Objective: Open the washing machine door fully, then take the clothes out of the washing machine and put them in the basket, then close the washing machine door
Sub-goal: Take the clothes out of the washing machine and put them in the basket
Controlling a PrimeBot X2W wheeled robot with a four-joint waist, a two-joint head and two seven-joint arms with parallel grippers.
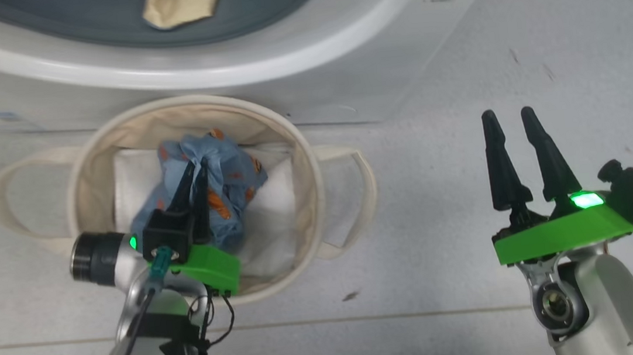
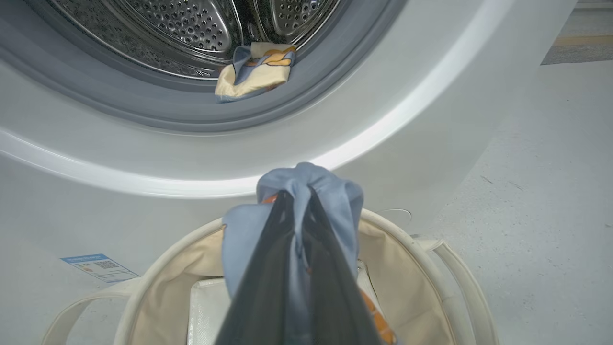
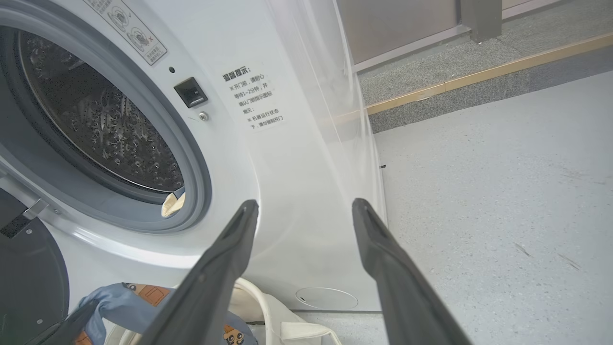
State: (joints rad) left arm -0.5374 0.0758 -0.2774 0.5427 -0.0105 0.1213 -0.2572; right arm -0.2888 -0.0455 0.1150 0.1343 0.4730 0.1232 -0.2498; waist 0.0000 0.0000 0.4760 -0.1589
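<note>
The white washing machine [image 1: 338, 51] stands with its grey-rimmed drum mouth uncovered. Its black-rimmed door [image 3: 28, 278] is swung aside at the left. One piece of the clothes [image 2: 256, 69], cream, blue and orange, lies on the lip of the drum mouth. Below the mouth, on the floor, sits the cream basket [image 1: 306, 161]. My left gripper [image 1: 195, 167] is shut on a blue garment [image 1: 234, 180] printed with orange, which hangs bunched inside the basket's rim. In the left wrist view the cloth [image 2: 330, 191] wraps over the fingertips. My right gripper [image 1: 510, 116] stands open and empty over the floor to the basket's right.
A plain white sheet [image 1: 272, 205] lines the basket's bottom. Strap handles [image 1: 362, 190] stick out on both sides of the basket. A blue label [image 2: 98, 267] is on the washer's lower front. Grey floor runs right to a raised step with a yellow strip [image 3: 479, 76].
</note>
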